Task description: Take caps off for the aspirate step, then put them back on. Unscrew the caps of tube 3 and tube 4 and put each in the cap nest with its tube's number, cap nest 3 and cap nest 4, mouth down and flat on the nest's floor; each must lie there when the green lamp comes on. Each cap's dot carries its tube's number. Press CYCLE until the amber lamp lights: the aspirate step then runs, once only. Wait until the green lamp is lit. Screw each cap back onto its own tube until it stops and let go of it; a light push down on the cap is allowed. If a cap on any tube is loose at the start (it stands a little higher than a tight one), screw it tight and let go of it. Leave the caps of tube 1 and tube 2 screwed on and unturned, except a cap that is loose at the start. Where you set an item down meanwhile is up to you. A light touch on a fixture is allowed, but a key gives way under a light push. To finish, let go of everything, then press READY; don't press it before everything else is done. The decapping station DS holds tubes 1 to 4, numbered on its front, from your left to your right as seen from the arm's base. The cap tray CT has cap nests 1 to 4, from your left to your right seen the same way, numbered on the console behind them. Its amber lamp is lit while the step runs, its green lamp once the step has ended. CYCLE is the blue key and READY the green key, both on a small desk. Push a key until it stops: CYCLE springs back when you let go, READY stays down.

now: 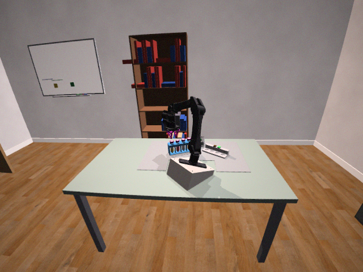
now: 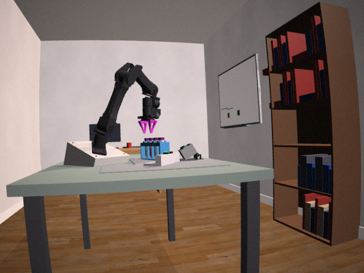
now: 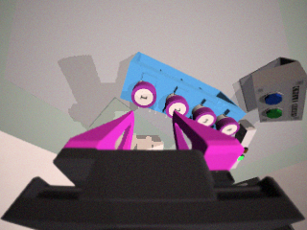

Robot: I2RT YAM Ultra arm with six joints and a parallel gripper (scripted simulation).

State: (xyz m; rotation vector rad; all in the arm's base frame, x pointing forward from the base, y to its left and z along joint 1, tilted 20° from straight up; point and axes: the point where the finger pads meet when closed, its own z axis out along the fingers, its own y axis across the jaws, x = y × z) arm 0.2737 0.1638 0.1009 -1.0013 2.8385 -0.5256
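Gripper (image 2: 148,127) hangs above the decapping station (image 2: 154,150) near the worktop's far edge, clear of the caps, jaws half open and empty. All four tubes carry caps; cap 1 (image 3: 143,95) lies between the fingertips' line of sight.

Decapping station (image 3: 158,79): blue block, centre of the wrist view, running from upper left to lower right; stands on the grey mat.
Tube 1 cap (image 3: 143,95): purple, white dot marked 1, on its tube at the block's left end.
Tube 2 cap (image 3: 177,106): purple, white dot, partly hidden behind a magenta finger.
Tube 3 cap (image 3: 205,117): purple, white dot, seated on its tube.
Tube 4 cap (image 3: 226,126): purple, white dot, seated at the block's right end.
Cap tray (image 1: 216,150): pale grey, right of the block in the top view; nests too small to judge.
Key desk (image 3: 275,88): grey box, right edge of the wrist view.
CYCLE (image 3: 272,99): blue, upper key.
READY (image 3: 273,113): green, lower key.
Green lamp (image 1: 218,145): lit, on the console.
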